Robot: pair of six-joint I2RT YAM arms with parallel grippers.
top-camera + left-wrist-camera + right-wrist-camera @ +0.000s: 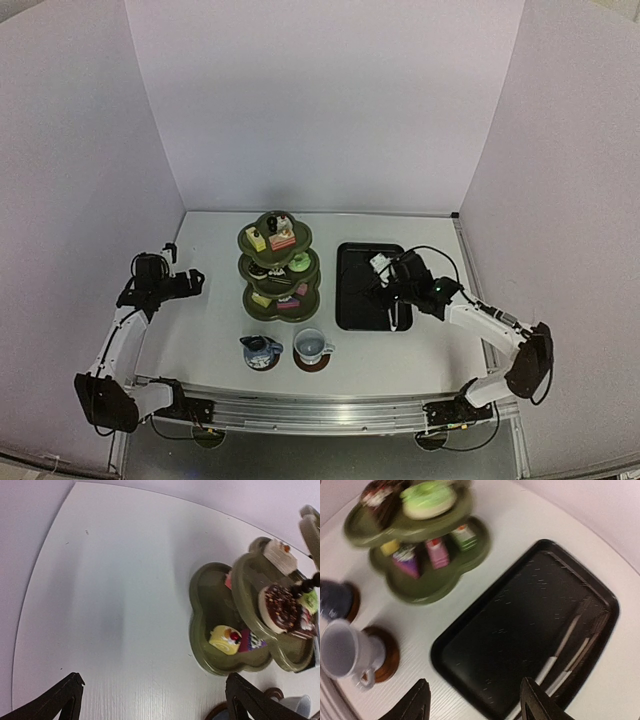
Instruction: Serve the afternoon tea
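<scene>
With the cakes (283, 240) on the three-tier stand (249, 300) and cup (311, 346) and pot (261, 350) just before it, we should lift the right gripper (475, 682), jaws apart and empty over the tray (355, 300) right of the stand, straight up, the left gripper (153, 676) wide open opposite.

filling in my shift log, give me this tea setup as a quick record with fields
stand: three tiers, cakes on every tier
cup: on a saucer, in front of stand
pot: on the other saucer, left of cup
tray: right of stand, only cutlery in it
left pincer: open, empty
right pincer: open, empty, over tray
</scene>
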